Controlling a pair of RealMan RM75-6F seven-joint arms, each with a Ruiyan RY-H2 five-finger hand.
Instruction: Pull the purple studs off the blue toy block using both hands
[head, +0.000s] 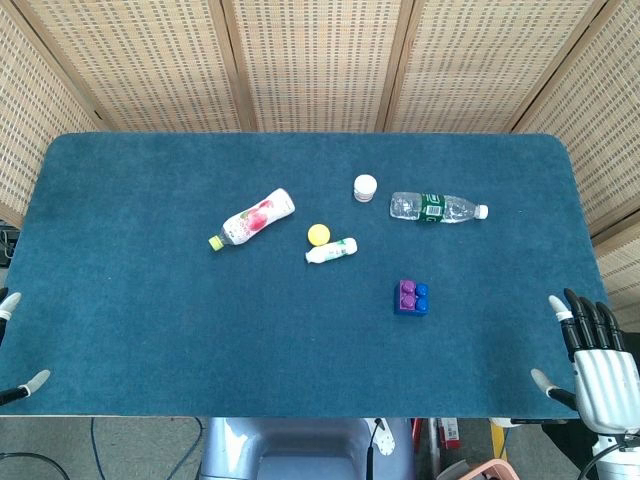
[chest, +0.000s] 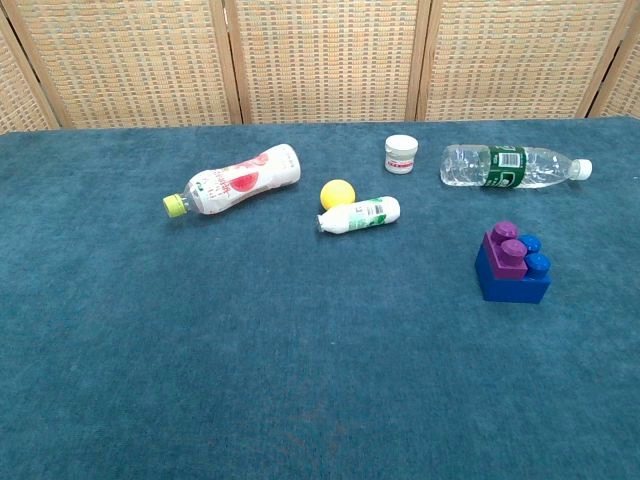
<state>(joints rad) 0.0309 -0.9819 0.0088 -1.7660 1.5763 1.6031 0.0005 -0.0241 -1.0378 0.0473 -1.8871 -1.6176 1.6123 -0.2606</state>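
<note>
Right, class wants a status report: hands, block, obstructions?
Left hand and right hand open at table edge. Purple studs seated on blue toy block, untouched. Nothing blocking.

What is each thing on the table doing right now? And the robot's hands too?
purple studs: stuck on the block, not pulled off.
blue toy block: sitting upright, untouched.
pink bottle: lying on its side.
clear water bottle: lying on its side, cap on.
small white bottle: lying down.
yellow ball: resting beside the small white bottle.
white jar: standing, lid on.
left hand: at the table edge, mostly hidden.
right hand: open, holding nothing.
</note>
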